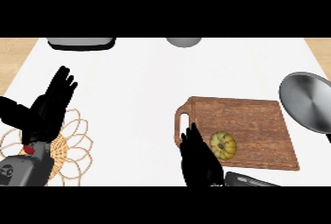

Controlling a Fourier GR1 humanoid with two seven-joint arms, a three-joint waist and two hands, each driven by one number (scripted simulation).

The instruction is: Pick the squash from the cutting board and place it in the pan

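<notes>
squash (223, 145): on cutting board (252, 122), front-left part; round, no clear long axis
right hand (197, 159): released, fingers straight, holds nothing; just left of squash, the nearer hand
next move: likely a short shift right to close round it
pan (309, 103): off board's right edge, on table (142, 87)
left hand (42, 109): open, resting far left over woven mat (76, 144)

squash (223, 145): yellow, ribbed | cutting board (249, 127): brown, mottled grain | pan (309, 106): grey, metallic | worktop (155, 83): white | mat (72, 144): tan, perhaps woven loops | hands: black
</notes>
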